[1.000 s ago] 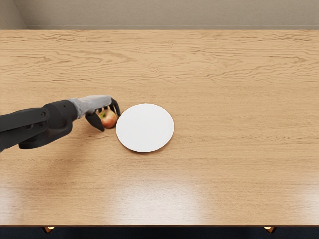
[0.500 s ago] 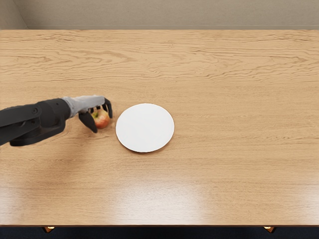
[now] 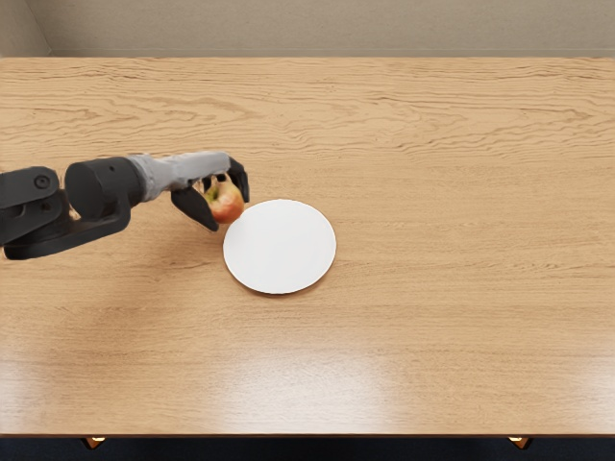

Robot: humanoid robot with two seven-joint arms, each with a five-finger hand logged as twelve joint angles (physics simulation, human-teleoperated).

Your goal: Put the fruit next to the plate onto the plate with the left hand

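Head view: left robot hand (image 3: pixel 213 187), centre-left of frame, clamped around apple (image 3: pixel 227 203), just beyond upper-left rim of plate (image 3: pixel 280 246) on bench (image 3: pixel 432 144). Plate centre to lower right of apple; likely short carry remaining. No right arm visible.

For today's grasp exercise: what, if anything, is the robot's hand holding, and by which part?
The left hand holds the apple, fingers curled over its top, thumb against its left side.

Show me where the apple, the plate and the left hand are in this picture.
apple (image 3: pixel 227 204), head view, on its visible side between the fingers.
plate (image 3: pixel 280 246), head view, on its bare white middle.
left hand (image 3: pixel 209 181), head view, on the hand's middle, beside the apple.
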